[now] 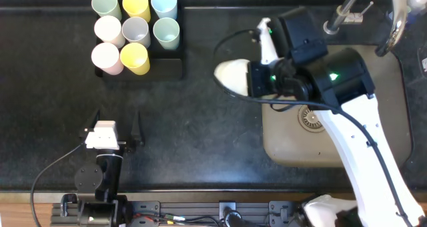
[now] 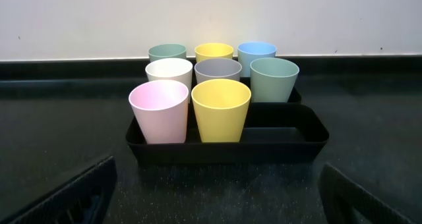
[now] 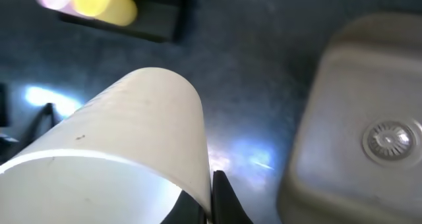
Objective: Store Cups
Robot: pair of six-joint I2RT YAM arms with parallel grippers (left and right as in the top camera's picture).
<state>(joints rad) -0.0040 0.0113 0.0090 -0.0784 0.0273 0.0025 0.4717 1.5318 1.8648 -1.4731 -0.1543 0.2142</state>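
Evidently near the end: eight cups (image 1: 135, 31) stand in the black tray (image 1: 167, 68) at 11 o'clock, one slot vacant. Right jaws clamp a white cup (image 1: 231, 75) at centre, beside the sink (image 1: 393, 107). Left jaws apart, 7 o'clock.

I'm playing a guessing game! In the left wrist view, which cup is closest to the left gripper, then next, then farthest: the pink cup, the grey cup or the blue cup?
Counting out from the left gripper:
1. Pink cup: front row of the black tray, on the gripper's side.
2. Grey cup: middle row, right in the centre.
3. Blue cup: back row, at a far corner.
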